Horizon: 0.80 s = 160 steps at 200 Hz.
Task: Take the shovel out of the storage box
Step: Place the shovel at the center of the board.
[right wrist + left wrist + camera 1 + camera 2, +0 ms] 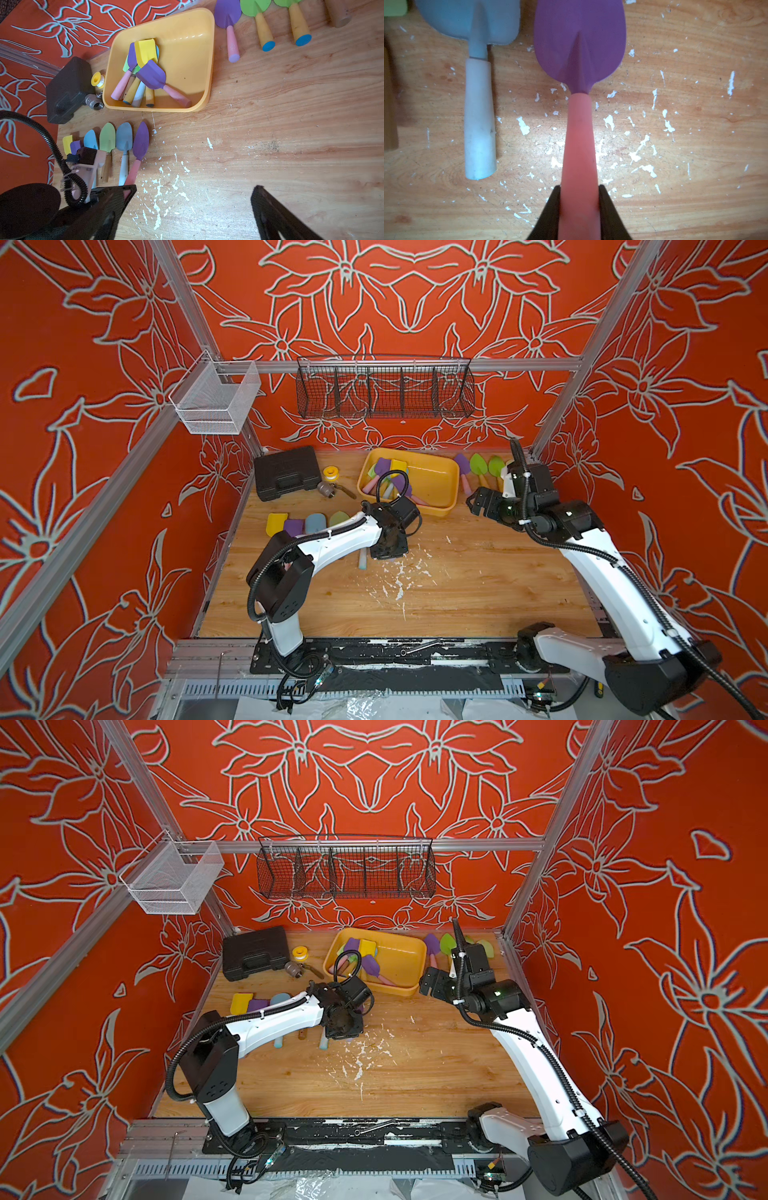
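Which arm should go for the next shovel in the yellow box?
Right. The right gripper hangs beside the storage box with jaws open and empty. The left gripper is clamped on the pink handle of the purple shovel, farther from the box.

The left gripper (pixel 579 209) clamps the purple shovel (pixel 579 62) by its pink handle; a blue shovel (pixel 477 83) lies just beside on the wooden table (pixel 685 124).

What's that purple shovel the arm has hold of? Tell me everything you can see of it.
The purple shovel has a rounded matte blade with a central ridge and a smooth pink handle, plastic-looking. The left gripper clamps the handle's end. It lies level over the wooden table, beside a light blue shovel; whether it touches the table is unclear.
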Available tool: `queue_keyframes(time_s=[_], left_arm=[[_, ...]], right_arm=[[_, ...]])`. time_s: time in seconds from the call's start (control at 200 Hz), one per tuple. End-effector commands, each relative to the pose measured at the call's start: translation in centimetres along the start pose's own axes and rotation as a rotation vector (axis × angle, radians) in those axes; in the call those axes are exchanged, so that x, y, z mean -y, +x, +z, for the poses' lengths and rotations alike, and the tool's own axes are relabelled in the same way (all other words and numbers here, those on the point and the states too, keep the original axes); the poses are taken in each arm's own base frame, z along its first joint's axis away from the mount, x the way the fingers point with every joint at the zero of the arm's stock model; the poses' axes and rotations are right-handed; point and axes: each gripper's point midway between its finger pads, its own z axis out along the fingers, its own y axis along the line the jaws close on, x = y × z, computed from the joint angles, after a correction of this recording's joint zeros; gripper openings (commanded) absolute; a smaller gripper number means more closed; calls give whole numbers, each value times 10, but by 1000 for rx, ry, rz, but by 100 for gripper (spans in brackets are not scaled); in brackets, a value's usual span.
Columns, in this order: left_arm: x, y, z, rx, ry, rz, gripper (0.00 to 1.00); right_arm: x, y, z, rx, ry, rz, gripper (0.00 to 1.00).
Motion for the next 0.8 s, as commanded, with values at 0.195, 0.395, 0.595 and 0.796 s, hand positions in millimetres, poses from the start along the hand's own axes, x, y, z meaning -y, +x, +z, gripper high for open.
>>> queue_keyframes(time_s=[0.195, 0.395, 0.595, 0.796], left_arm=[[-6, -4, 20, 27, -84, 59, 7], [-11, 5, 27, 10, -110, 67, 17], [-17, 14, 34, 0, -128, 71, 30], [-20, 16, 39, -6, -146, 80, 35]], right_arm=[[9, 8, -1, -9, 23, 23, 98], [10, 8, -1, -11, 24, 22, 98], [10, 7, -2, -10, 22, 33, 98], [12, 10, 0, -22, 30, 30, 98]])
